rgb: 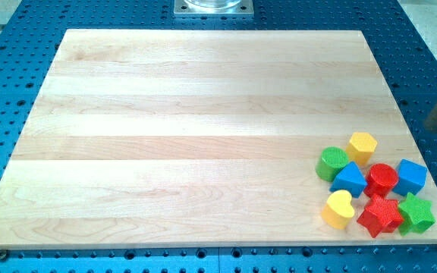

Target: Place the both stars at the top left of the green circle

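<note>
Currently all eight blocks sat bunched at the wooden board's (203, 114) bottom-right corner. Red star block (380, 215) and green star block (416, 214) touched each other at the cluster's bottom edge; green circle block (331, 163) sat at its upper left, w/ the blue triangular block (349, 180) against it. Blurred rod at the view's right edge, off the board; my tip (431, 127) prob. its lower end. No gripper jaws visible, so can't tell open/closed state. Judgement: the packing blocks a clean push, so the stars need separating first.
</note>
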Motion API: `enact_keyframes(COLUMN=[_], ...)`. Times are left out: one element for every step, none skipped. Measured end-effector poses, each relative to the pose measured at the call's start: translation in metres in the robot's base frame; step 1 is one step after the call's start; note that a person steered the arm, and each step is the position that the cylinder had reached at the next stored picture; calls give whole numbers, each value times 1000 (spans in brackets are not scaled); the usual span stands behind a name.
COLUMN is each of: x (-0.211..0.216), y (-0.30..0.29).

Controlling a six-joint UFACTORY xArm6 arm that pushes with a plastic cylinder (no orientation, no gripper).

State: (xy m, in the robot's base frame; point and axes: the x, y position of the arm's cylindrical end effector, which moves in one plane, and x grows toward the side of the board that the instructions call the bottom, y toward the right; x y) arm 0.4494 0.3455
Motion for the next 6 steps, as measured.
enact_keyframes(x=[25,101,159,168,166,168], y=[0,-3,-9,-23,-42,-77])
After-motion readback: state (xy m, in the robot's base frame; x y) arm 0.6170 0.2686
